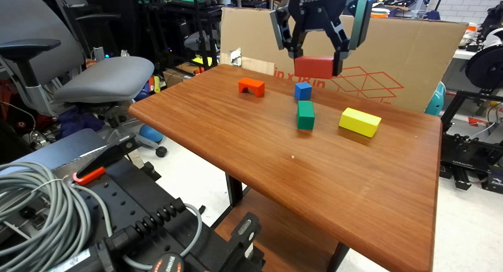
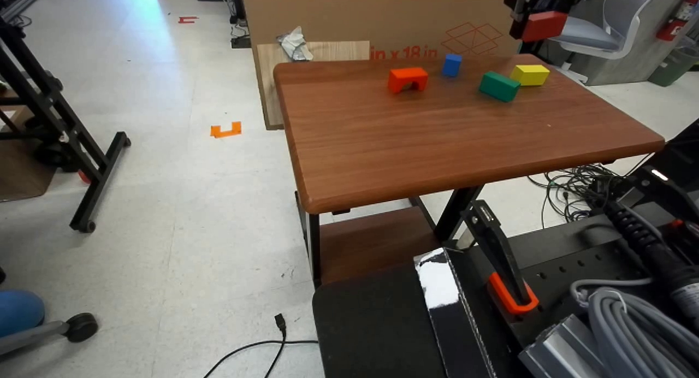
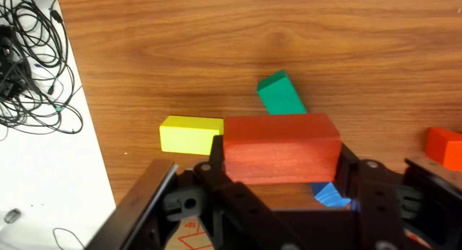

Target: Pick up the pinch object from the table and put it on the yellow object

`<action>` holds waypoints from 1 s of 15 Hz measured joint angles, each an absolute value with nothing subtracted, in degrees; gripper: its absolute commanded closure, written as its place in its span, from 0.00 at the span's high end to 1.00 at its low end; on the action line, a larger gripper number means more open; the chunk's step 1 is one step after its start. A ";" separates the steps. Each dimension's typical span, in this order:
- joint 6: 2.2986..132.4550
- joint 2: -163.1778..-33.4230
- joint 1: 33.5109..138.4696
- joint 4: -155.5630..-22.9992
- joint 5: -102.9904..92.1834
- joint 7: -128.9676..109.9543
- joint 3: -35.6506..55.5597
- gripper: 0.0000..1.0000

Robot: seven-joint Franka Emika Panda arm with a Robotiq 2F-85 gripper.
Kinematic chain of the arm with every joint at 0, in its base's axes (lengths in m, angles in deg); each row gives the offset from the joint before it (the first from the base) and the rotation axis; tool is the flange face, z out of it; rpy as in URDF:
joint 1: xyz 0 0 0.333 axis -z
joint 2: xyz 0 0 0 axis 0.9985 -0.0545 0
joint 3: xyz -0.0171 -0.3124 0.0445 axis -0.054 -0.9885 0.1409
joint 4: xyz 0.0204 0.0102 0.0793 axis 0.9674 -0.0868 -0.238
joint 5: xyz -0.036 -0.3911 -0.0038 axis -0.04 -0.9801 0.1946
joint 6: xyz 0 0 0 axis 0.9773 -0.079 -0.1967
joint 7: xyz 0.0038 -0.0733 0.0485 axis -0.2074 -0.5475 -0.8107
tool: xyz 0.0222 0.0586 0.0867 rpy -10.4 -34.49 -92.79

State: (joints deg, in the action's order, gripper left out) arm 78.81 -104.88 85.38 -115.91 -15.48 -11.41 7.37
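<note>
The pinch object, a red-orange rectangular block [image 1: 313, 68], is held in the air, clear of the table. It also shows in an exterior view [image 2: 546, 25] and in the wrist view [image 3: 281, 159]. My gripper [image 1: 317, 63] is shut on its two ends, with one finger at each end; it also shows in the wrist view [image 3: 280, 152]. The yellow object, a bright yellow brick [image 1: 359, 122], lies on the wooden table [image 1: 275, 158]. It also shows in an exterior view [image 2: 529, 76]. In the wrist view the yellow brick [image 3: 187, 138] is left of the held block, partly hidden by a finger.
A green block [image 1: 305, 115] stands near the yellow brick. A blue block [image 1: 303, 91] and an orange arch block [image 1: 251, 87] lie farther along the table. A large cardboard box [image 1: 416, 52] stands upright behind the table's far edge.
</note>
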 measured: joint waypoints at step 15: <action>73.34 -116.01 91.16 -101.13 -7.70 -3.56 8.72 0.42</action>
